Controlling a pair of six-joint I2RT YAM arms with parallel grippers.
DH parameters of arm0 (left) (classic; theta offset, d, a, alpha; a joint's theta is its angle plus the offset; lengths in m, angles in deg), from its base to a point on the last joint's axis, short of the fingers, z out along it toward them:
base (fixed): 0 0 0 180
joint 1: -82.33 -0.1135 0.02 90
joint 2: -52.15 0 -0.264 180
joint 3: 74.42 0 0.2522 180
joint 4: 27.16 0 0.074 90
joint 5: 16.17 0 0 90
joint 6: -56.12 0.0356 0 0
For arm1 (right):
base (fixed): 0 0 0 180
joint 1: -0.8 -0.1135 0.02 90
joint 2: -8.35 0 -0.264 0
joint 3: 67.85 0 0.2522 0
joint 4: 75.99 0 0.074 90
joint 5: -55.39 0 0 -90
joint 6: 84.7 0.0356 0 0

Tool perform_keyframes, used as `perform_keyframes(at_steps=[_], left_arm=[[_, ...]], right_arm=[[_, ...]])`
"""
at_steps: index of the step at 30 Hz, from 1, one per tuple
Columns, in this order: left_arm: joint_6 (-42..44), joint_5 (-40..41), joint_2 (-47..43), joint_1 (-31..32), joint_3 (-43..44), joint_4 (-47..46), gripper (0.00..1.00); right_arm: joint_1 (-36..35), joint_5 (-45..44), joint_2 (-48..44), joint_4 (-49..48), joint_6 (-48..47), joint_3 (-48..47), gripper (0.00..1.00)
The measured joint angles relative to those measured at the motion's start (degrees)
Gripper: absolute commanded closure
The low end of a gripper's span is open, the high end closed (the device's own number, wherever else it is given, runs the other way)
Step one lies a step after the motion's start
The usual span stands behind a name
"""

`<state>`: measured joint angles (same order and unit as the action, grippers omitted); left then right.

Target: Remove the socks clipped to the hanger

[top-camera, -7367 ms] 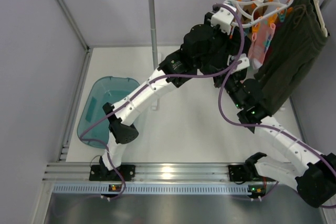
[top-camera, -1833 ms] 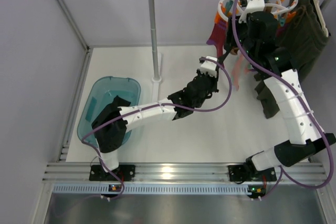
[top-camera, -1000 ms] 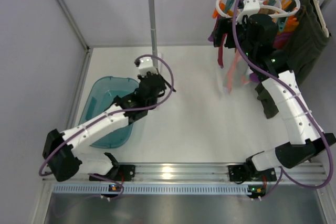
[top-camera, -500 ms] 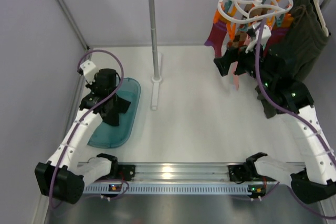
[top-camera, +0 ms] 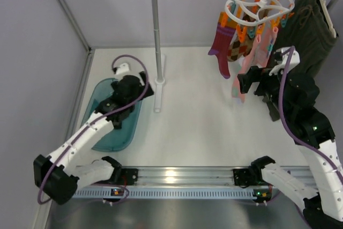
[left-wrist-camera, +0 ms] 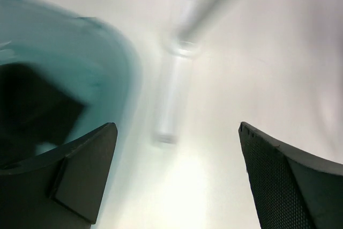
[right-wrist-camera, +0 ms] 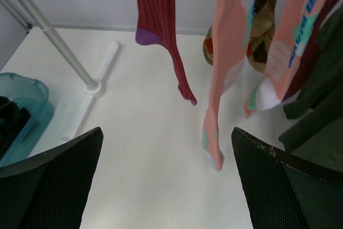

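Note:
The white ring hanger (top-camera: 256,1) hangs from the rail by its hook, with orange and teal pins. Clipped to it are a maroon sock (top-camera: 221,41) (right-wrist-camera: 161,30), an argyle sock (top-camera: 236,45) (right-wrist-camera: 268,20) and two pink-and-white socks (top-camera: 248,68) (right-wrist-camera: 222,73). My right gripper (top-camera: 253,85) (right-wrist-camera: 166,183) is open and empty, below and in front of the socks, touching none. My left gripper (top-camera: 146,88) (left-wrist-camera: 177,178) is open and empty over the table beside the teal bin (top-camera: 115,132) (left-wrist-camera: 80,63). A black sock (left-wrist-camera: 32,111) (right-wrist-camera: 12,119) lies in the bin.
The rack's upright pole (top-camera: 155,30) stands on a white foot (top-camera: 159,87) (left-wrist-camera: 174,100) just right of the left gripper. A large dark olive garment (top-camera: 308,25) hangs right of the hanger, behind the right arm. Walls close in on the left and at the back.
The left gripper carried a black sock over the bin, opened and let it go, then swung back toward the rack's foot. The right arm drew back from the hanger.

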<state>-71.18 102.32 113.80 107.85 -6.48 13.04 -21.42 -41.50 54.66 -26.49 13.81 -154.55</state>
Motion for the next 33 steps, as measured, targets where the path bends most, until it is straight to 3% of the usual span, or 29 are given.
perform_keyframes(at_steps=[3, 5, 8, 15, 23, 24, 26, 28, 29, 30, 33], left_arm=[[5.3, -2.4, 4.9, 16.9, 2.2, -10.9, 0.02], [9.1, -5.2, 9.5, 25.0, 3.8, -18.6, 0.02], [15.0, -9.5, 18.6, 32.0, 8.3, -27.0, 0.02], [21.1, -14.3, 42.1, 35.6, 29.9, -36.0, 0.02], [25.4, -7.8, 61.4, 35.5, 50.3, -38.2, 0.02], [26.0, -7.3, 63.5, 35.4, 52.6, -38.7, 0.08], [27.1, -6.1, 67.4, 35.2, 56.8, -38.9, 0.34], [28.1, -4.0, 70.4, 35.0, 59.5, -39.4, 0.71], [28.3, -2.8, 71.0, 34.9, 59.5, -39.4, 0.96], [28.6, -1.8, 71.1, 34.9, 59.2, -39.1, 1.00], [28.2, 2.0, 70.3, 34.9, 56.3, -39.8, 1.00]], right_arm=[[0.1, -3.2, -1.9, 1.0, 0.9, 1.1, 0.00], [0.2, -5.3, -3.2, 1.6, 1.5, 1.3, 0.01], [0.3, -7.1, -4.3, 2.0, 1.8, 1.3, 0.01], [0.3, -10.4, -6.3, 3.7, 2.2, 1.3, 0.00], [0.4, -11.1, -7.0, 4.5, 2.7, 1.3, 0.00], [0.6, -11.0, -7.2, 4.4, 2.7, 1.3, 0.01], [0.7, -11.0, -7.6, 4.3, 2.7, 1.3, 0.01], [0.8, -11.0, -7.8, 4.3, 2.7, 1.3, 0.01], [0.8, -11.0, -7.8, 4.2, 2.7, 1.3, 0.01], [0.8, -11.0, -7.7, 4.3, 2.7, 1.3, 0.01], [0.8, -11.1, -7.7, 4.2, 2.6, 1.3, 0.01]])
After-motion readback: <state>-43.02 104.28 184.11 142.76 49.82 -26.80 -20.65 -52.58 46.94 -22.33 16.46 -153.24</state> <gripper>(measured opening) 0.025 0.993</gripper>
